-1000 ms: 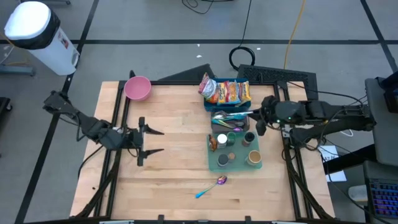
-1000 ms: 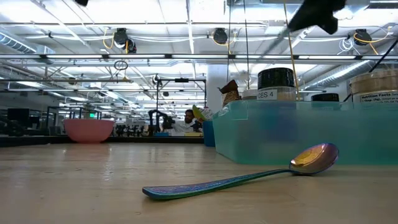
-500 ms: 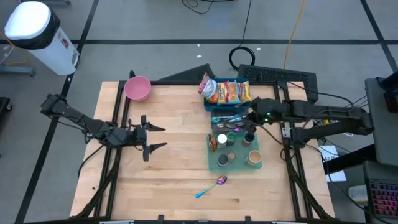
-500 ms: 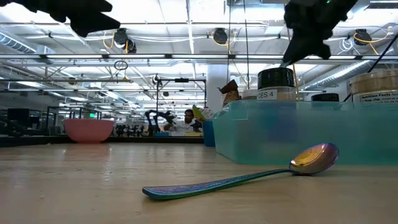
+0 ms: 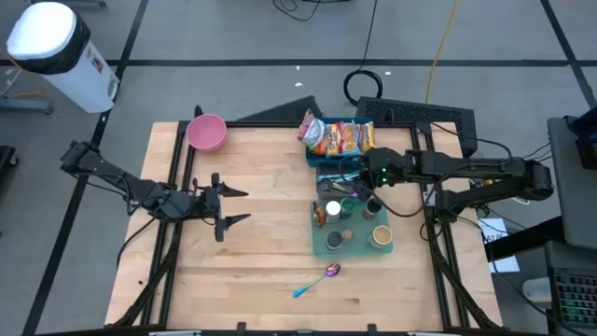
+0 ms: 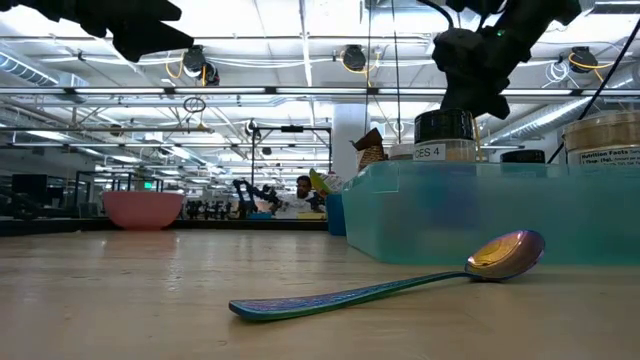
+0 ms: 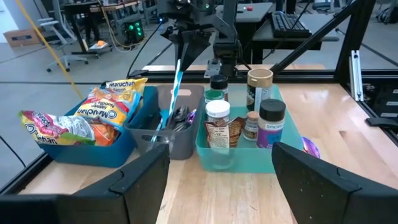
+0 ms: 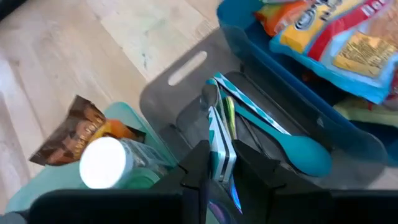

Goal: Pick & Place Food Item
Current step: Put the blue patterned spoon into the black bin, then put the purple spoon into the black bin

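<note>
Several ramen packets (image 5: 340,138) lie in a blue bin (image 5: 315,157) at the table's far edge; they also show in the left wrist view (image 7: 93,118). My right gripper (image 5: 366,179) hangs over the grey utensil caddy (image 8: 186,93), between the bin and a teal tray of spice jars (image 5: 350,245). Its fingers are a little apart, and in the right wrist view (image 8: 224,171) they stand to either side of the upright utensil handles (image 8: 221,146); I cannot tell whether they touch. My left gripper (image 5: 231,207) is open and empty over the table's left half, pointing at the bins.
A pink bowl (image 5: 207,133) stands at the far left corner. An iridescent spoon (image 5: 322,277) lies near the front edge. The spice jars (image 7: 239,121) stand close under my right arm. Bare wood lies between my left gripper and the tray.
My right gripper has gone toward the table's left, from beside the tray's right edge to above the caddy, and has come lower. My left gripper came a little lower and turned slightly, then stayed still.
</note>
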Action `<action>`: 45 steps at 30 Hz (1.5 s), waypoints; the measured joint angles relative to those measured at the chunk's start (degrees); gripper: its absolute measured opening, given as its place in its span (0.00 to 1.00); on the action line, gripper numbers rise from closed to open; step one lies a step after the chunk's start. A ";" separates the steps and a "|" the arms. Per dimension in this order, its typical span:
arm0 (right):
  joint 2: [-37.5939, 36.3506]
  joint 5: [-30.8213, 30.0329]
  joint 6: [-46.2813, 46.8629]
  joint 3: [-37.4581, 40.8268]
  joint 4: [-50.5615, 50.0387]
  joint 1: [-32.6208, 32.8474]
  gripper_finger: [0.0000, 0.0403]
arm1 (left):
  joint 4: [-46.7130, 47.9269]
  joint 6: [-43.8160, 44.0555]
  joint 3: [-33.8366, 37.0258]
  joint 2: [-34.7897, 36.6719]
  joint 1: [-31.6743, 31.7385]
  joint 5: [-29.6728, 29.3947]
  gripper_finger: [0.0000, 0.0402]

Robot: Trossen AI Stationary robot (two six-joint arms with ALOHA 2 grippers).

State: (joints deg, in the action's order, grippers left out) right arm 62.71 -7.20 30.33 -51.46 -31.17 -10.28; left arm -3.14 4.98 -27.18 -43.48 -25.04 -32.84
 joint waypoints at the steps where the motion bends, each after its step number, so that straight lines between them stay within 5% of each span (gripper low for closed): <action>1: 0.22 0.02 -0.01 0.00 0.61 0.00 0.12 | 0.00 0.02 0.00 0.00 0.00 0.00 0.71; 10: 1.94 -0.18 -4.16 -0.02 3.97 0.00 0.16 | 0.04 0.15 0.00 0.00 0.00 -0.02 0.71; 23: 2.54 -7.94 -11.25 -0.02 5.12 0.00 0.46 | -0.15 0.82 0.00 0.00 0.00 -0.15 0.71; 32: -1.40 0.49 -20.76 -0.02 22.75 6.26 0.49 | -0.28 11.86 0.00 -0.95 0.00 -0.15 0.71; 36: -1.43 3.75 -23.75 -0.02 29.60 12.16 0.47 | -0.45 17.26 0.00 -5.53 0.00 2.10 0.71; 40: -1.43 4.21 -26.11 -0.02 33.29 17.59 0.46 | -10.09 21.83 0.00 -14.99 0.00 10.36 0.71; 45: -1.43 4.02 -26.99 -0.02 35.91 21.90 0.46 | -22.99 15.71 -5.40 -31.14 -1.64 21.13 0.71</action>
State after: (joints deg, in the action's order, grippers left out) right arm 61.28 -3.18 3.33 -51.48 4.74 11.62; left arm -26.12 20.69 -32.58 -74.63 -26.67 -11.71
